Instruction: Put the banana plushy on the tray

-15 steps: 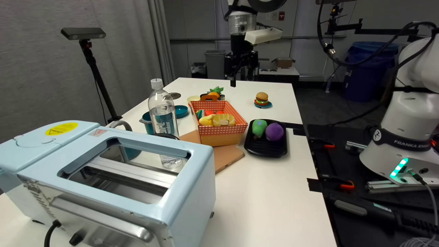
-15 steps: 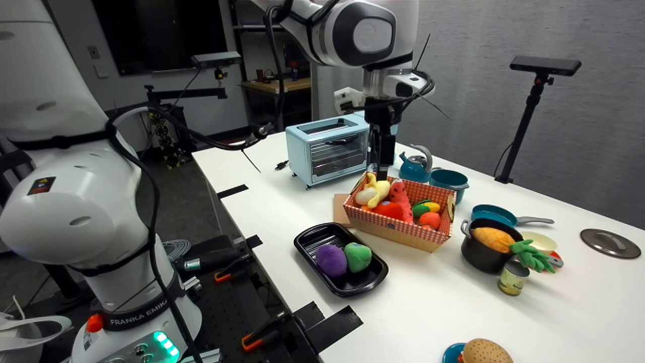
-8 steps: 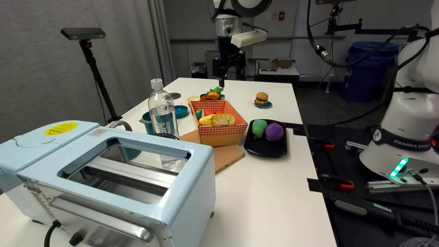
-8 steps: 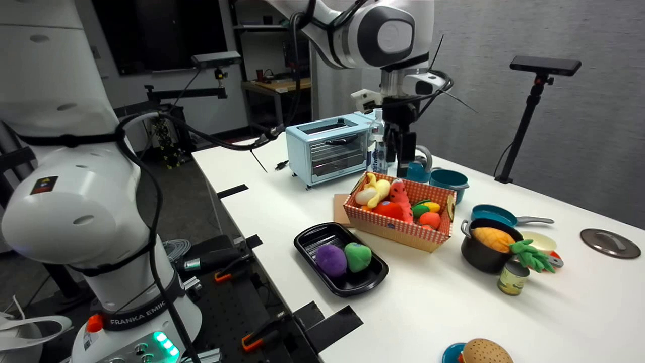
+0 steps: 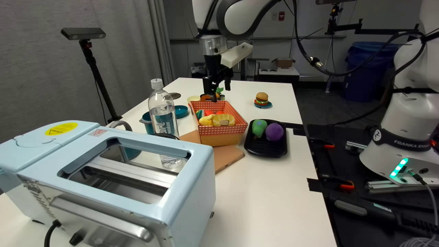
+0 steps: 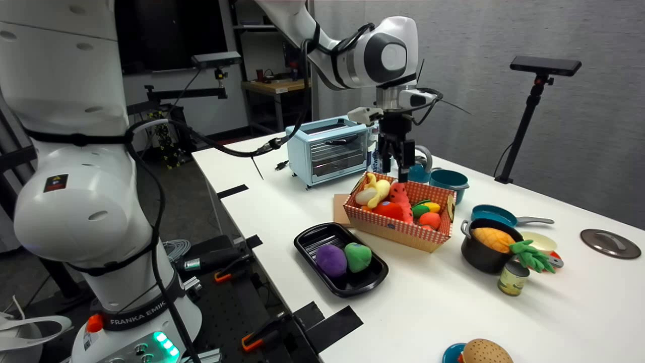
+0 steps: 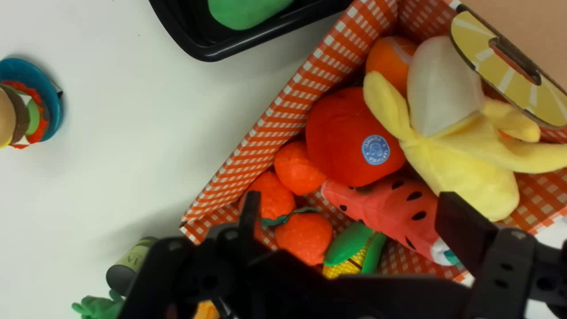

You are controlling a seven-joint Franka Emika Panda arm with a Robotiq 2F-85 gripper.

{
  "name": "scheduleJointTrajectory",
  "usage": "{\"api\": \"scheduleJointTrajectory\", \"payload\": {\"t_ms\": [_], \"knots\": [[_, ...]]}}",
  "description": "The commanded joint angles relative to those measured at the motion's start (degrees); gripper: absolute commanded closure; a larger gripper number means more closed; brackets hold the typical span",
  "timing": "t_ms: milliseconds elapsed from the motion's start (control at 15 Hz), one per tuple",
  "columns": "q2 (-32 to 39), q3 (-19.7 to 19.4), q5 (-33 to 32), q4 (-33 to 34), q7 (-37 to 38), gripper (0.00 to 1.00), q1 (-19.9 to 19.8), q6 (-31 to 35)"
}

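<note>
The banana plushy (image 7: 465,164), yellow with a pale peeled top, lies in the red checked basket (image 6: 398,234) among other toy foods. It also shows near the basket's end in an exterior view (image 6: 380,191). Above the basket hangs my gripper (image 7: 349,199), fingers wide apart with nothing held between them. In the wrist view the right finger overlaps the plushy's lower edge, though no contact can be made out. In both exterior views the gripper (image 6: 395,165) is over the basket's rim area. The black tray (image 5: 265,149) stands beside the basket, holding a green and a purple toy.
A watermelon slice (image 7: 390,212), red toys and corn crowd the basket. Around it stand a water bottle (image 5: 163,116), a blue toaster oven (image 5: 192,178), a black pot (image 6: 484,257) with a pineapple, a can (image 6: 513,280) and a burger (image 5: 262,98). A wooden board (image 5: 228,157) lies under the basket.
My open gripper has come down closer to the basket and moved across toward the bottle and curtain side. The toys, basket and tray have stayed put.
</note>
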Motion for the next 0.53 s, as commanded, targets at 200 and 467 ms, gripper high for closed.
{"api": "scheduleJointTrajectory", "payload": {"t_ms": [200, 467], "knots": [[3.7, -2.0, -3.0, 3.1, -0.5, 0.0, 3.5, -1.0], [4.5, -2.0, -2.9, 3.2, -1.2, 0.0, 4.2, -0.9]]}}
